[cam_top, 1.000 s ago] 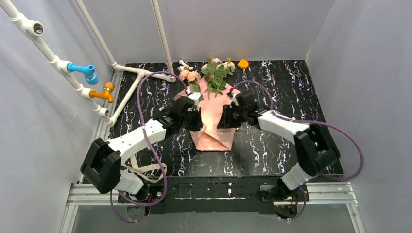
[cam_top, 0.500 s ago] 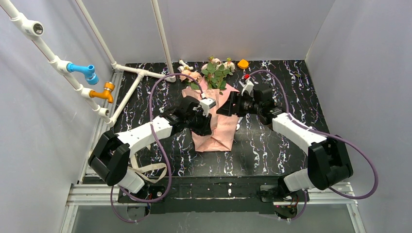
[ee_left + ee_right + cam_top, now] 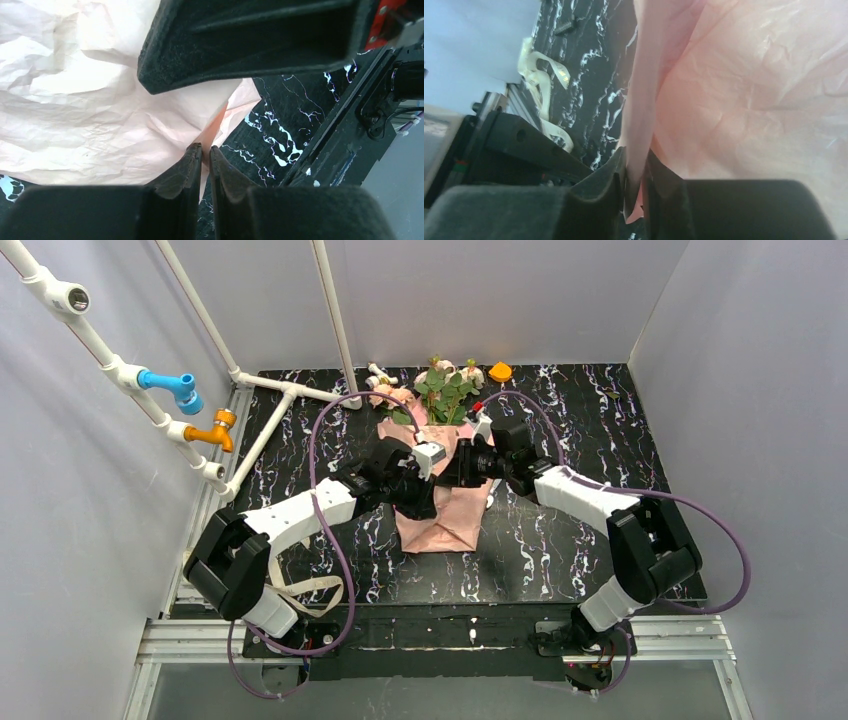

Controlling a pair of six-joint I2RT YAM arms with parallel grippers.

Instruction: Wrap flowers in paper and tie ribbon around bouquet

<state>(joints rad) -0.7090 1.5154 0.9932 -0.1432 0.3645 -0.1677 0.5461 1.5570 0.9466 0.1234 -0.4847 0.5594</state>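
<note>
Paper (image 3: 445, 525) — opposite edges pinched by the left gripper (image 3: 205, 162) and right gripper (image 3: 635, 182), which have closed in together mid-table, drawing it tighter round the flowers (image 3: 442, 390); the ribbon (image 3: 541, 75) — untied — lies apart.

The top view looks down over the whole table (image 3: 540, 560); both wrist views sit close on the shared paper (image 3: 445, 525).

The black, white-veined surface (image 3: 580, 540) carries crumpled pink paper (image 3: 450, 525) at its middle, flowers (image 3: 445, 390) at the paper's far end, an orange object (image 3: 500, 371) to the right of them, and a cream ribbon (image 3: 300, 588) at the near left.
</note>
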